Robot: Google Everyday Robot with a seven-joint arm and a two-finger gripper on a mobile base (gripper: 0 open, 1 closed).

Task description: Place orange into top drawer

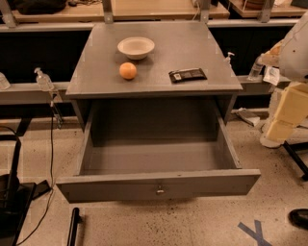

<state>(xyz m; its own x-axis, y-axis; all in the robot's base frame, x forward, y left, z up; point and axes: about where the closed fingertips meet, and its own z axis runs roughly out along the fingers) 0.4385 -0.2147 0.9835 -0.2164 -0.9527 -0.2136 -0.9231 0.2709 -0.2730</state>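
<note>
Floor [202, 226]: pale, speckled, running round the cabinet on its left, near and right sides. A blue tape cross [255, 231] lies on it at the near right.

Cabinet [202, 43]: grey with a flat top, standing against a far bench [144, 8] that has metal uprights. Open surface lies along the top's right half and far edge.

Top drawer [159, 161]: wide and shallow, pulled out toward the near side. It is open from above with its grey bottom in plain sight. The front panel has a small metal knob [160, 190] at centre.

Gripper [288, 113]: cream-coloured, at the right edge of the view below a white arm segment [296, 48]. It is out beyond the cabinet's right side, about level with the drawer's right wall. Whether it is released or clenched cannot be told.

Bowl [136, 47]: cream-white and upright, on the cabinet top, left of centre.

Dark packet [187, 75]: flat, on the top right of centre, close to the near edge.

Orange [128, 70]: round, resting on the cabinet top left of centre. It is just near of the bowl without touching it, and left of the packet. It is well apart from the gripper, with the right half of the top between them. It sits above and behind the drawer's left half, a short way back from the top's near edge.

Pump bottles: one on the left ledge [43, 79], one beside the middle of the cabinet's right edge
</note>
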